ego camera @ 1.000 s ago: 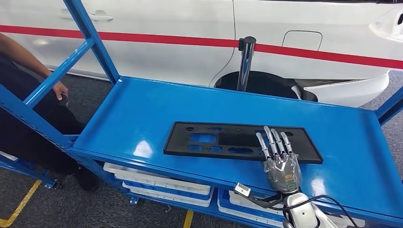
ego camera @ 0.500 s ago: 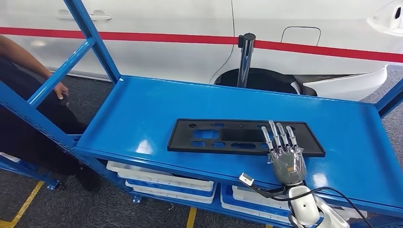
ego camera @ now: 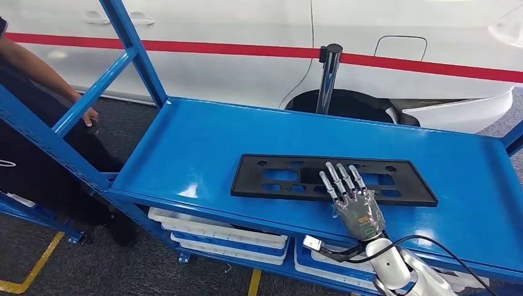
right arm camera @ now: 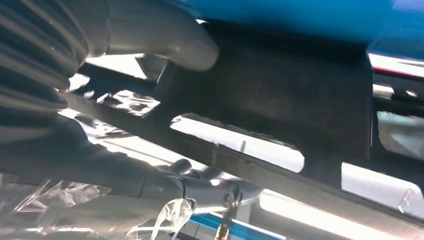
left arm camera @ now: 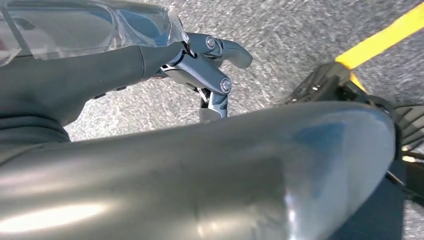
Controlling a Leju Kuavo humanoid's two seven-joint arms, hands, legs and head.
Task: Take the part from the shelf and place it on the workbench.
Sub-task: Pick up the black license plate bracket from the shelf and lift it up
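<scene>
A flat black part (ego camera: 277, 176) with several cut-outs lies lengthwise near the front of the blue shelf (ego camera: 203, 135). My right hand (ego camera: 353, 206) reaches over its near edge right of the middle, fingers (ego camera: 339, 179) stretched flat on top. In the right wrist view the part (right arm camera: 300, 100) runs between the grey thumb (right arm camera: 165, 35) on one face and the darker fingers (right arm camera: 205, 187) on the other, but the hand is open and doesn't pinch it. My left hand (left arm camera: 205, 75) hangs over the grey floor, fingers loosely bent, holding nothing.
A person (ego camera: 31, 142) stands at the shelf's left end, one hand by the blue frame post (ego camera: 132, 49). A white car (ego camera: 247, 37) and a chrome post (ego camera: 330, 74) stand behind the shelf. White trays (ego camera: 216, 234) fill the level below. A yellow floor line (left arm camera: 380, 35) crosses the floor.
The camera has shifted, sliding the whole scene to the right. My right hand has moved left along the part, toward its middle. The part stays where it was on the shelf.
</scene>
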